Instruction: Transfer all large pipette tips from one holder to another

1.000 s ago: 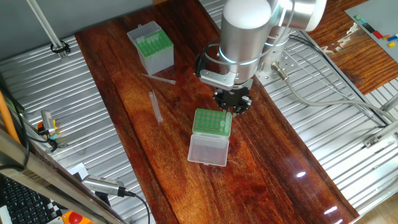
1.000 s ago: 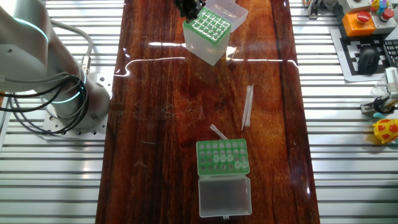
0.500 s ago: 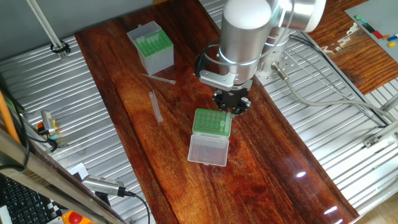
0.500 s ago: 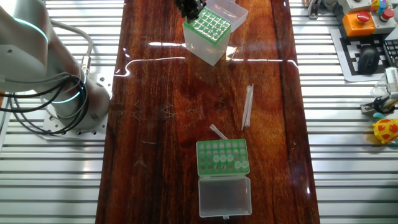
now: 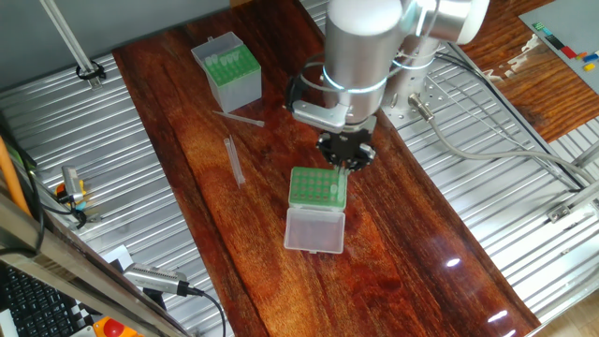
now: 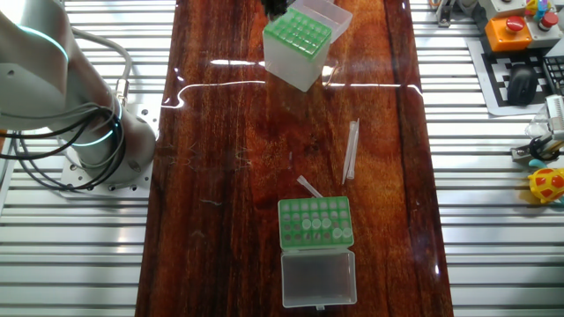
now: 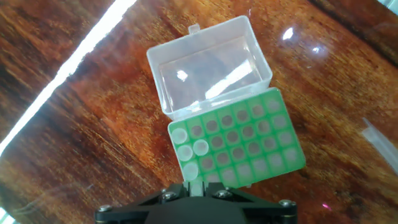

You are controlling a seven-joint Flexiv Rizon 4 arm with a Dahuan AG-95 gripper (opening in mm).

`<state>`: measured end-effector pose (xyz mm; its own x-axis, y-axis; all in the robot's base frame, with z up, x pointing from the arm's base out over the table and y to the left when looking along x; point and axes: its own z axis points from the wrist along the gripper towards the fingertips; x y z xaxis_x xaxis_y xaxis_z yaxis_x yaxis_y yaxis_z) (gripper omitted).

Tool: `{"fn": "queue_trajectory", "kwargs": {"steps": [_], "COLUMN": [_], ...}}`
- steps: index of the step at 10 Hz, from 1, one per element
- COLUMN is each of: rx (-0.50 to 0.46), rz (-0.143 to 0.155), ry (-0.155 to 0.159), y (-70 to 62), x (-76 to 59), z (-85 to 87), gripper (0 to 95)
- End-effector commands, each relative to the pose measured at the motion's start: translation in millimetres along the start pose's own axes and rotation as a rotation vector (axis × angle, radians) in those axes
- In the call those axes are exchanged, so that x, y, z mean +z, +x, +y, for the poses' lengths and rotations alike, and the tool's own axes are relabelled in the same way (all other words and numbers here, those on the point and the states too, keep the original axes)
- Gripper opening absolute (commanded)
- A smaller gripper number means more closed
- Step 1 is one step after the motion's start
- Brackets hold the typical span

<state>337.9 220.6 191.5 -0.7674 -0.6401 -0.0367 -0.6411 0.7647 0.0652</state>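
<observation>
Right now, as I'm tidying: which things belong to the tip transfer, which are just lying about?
Job: gripper, green rack below it, far rack, racked tips in it.
Lying about: two loose tips, orange button box, yellow toy.

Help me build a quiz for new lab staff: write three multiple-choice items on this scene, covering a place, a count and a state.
1. What does the gripper hang over?
A. the tall green rack
B. a blue bin
C. a sink

2. How many loose pipette tips lie on the wooden table?
A. none
B. two
C. five

3. How is the rack's clear lid?
A. shut
B. missing
C. swung open

Answers:
1 A: in one fixed view the gripper hangs over an edge of the tall green rack.
2 B: two loose pipette tips lie apart on the wooden table.
3 C: in the hand view the clear lid lies swung open beside the green grid.
</observation>
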Motion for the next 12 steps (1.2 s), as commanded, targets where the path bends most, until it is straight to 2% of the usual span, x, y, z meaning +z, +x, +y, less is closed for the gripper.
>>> {"fn": "queue_trajectory", "kwargs": {"steps": [1,2,8,11,12], "rx": [-0.007,-0.015,-0.037,-0.049,-0.062], "rz": [0.003,0.006,0.015,0.022,0.021], "ry": [-0.002,-0.001,-0.011,-0.019,-0.016], "y": [2.6,3.9,9.8,12.4,12.4], "x": [-21.7,-38.6,-97.2,-113.3,-113.3], "z": [1.8,2.9,7.0,0.6,0.6], "gripper": [0.0,0.0,0.0,0.0,0.0]}}
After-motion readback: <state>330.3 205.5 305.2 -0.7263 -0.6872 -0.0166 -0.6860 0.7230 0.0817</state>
